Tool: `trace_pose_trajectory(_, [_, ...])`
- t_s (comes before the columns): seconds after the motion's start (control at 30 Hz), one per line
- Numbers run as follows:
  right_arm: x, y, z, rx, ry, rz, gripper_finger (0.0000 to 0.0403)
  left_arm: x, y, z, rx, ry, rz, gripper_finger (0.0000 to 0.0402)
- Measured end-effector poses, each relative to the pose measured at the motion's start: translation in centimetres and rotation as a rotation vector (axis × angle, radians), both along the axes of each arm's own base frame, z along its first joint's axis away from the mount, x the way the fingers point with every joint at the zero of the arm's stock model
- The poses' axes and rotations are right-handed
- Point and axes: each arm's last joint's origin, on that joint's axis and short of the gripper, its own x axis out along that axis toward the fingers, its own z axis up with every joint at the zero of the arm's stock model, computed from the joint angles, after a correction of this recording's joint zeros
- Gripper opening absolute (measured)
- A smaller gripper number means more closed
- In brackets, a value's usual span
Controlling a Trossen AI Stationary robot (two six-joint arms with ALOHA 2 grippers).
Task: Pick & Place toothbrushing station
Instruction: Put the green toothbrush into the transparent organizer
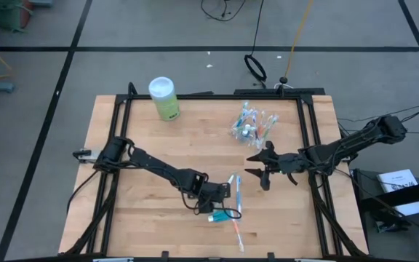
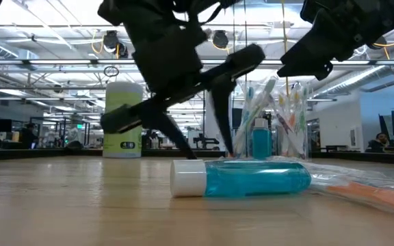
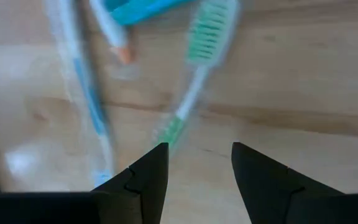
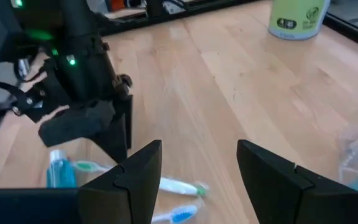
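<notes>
A clear plastic cup (image 1: 252, 125) with several toothbrushes stands on the far half of the table, a little right of the middle; it also shows in the low view (image 2: 273, 126). Loose on the near middle of the table lie a small bottle of blue liquid with a white cap (image 2: 187, 178), a blue-and-white toothbrush (image 1: 233, 191), a green toothbrush (image 3: 194, 81) and an orange toothbrush (image 1: 236, 234). My left gripper (image 1: 225, 193) is open just above these, its fingers (image 3: 148, 177) near the green toothbrush's handle end. My right gripper (image 1: 262, 167) is open and empty between the cup and the loose brushes.
A light-green canister (image 1: 164, 98) with a white lid stands at the far left of the table. Black frame rails (image 1: 308, 145) run along the table's sides. Bare wood (image 1: 158, 211) lies to the left of the loose brushes.
</notes>
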Motion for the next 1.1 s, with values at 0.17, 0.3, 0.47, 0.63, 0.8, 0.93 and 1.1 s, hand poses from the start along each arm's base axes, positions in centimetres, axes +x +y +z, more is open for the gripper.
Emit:
trace_pose_trajectory(0.17, [0.0,0.0,0.0,0.001,-0.003,0.002,0.0201,0.7,-0.2,-0.4,0.026,-0.052,-0.078,0.0182])
trace_pose_trajectory(0.3, [0.0,0.0,0.0,0.001,-0.003,0.002,0.0201,1.0,0.2,-1.2,0.026,-0.038,-0.093,0.0182])
trace_pose_trajectory(0.47, [0.0,0.0,0.0,0.003,-0.004,0.001,0.0201,1.1,0.5,-2.0,-0.046,0.001,-0.078,0.0181])
trace_pose_trajectory(0.63, [0.0,0.0,0.0,0.003,-0.003,0.000,0.0201,1.2,0.5,-2.1,-0.044,-0.003,-0.087,0.0167])
trace_pose_trajectory(0.8, [0.0,0.0,0.0,0.003,-0.003,0.000,0.0201,1.1,0.5,-2.2,-0.049,0.004,-0.086,0.0102])
trace_pose_trajectory(0.93, [0.0,0.0,0.0,0.001,-0.003,0.000,0.0201,1.2,0.5,-2.3,-0.066,-0.001,-0.084,0.0038])
trace_pose_trajectory(1.1, [0.0,0.0,0.0,0.000,-0.003,0.001,0.0201,1.3,0.6,-2.4,-0.060,-0.013,-0.037,0.0014])
